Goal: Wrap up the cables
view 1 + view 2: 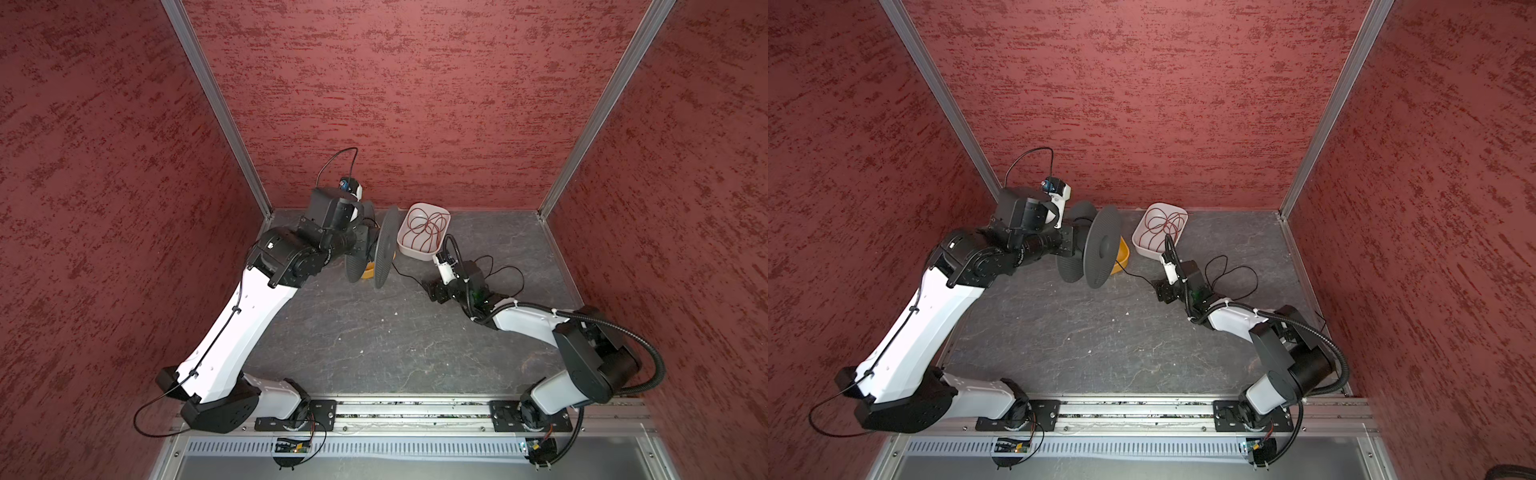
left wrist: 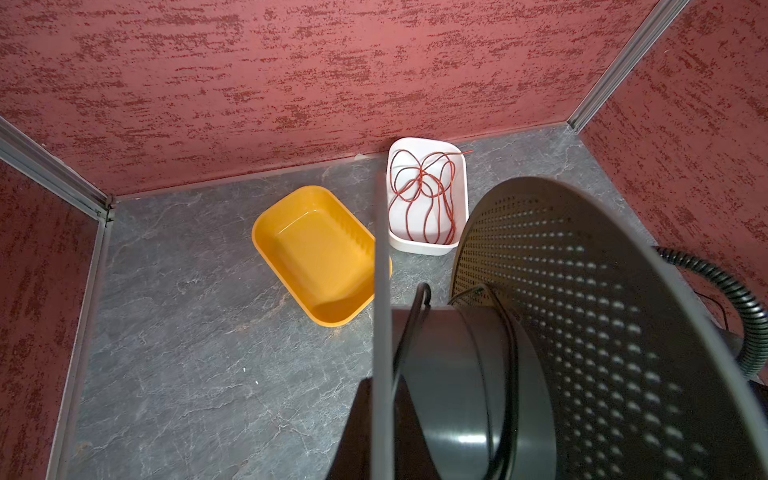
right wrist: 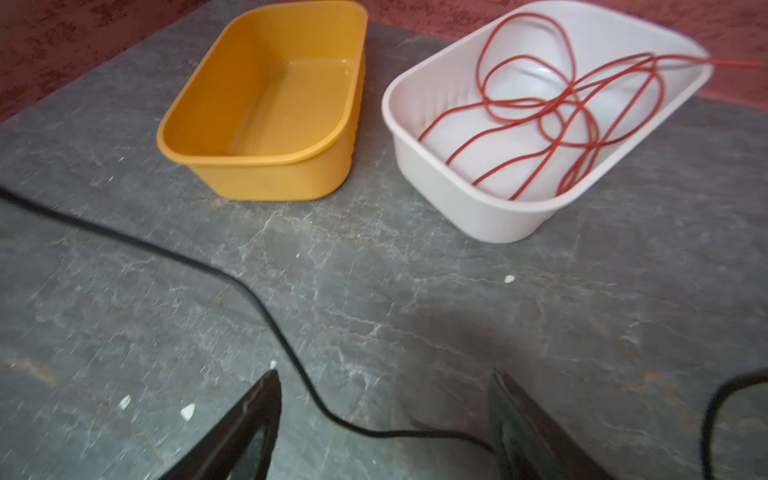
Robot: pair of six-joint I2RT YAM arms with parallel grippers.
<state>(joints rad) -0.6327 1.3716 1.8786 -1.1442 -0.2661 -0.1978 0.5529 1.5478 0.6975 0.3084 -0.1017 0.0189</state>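
- Left gripper, closed tight, grips the perforated black plastic spool, held edge-up.
- Thin black wire leaves the spool's 4 o'clock in both top views, crossing the grey table between the wide-open right gripper fingers.

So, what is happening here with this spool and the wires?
The robot is winding a black wire onto a spool. The left gripper, shut, holds the spool near the yellow tray, which is empty. Only a few turns lie on the hub. The rest of the wire trails over the table and passes between the open jaws of the right gripper, which grips nothing. A red wire lies loose in the white tray.
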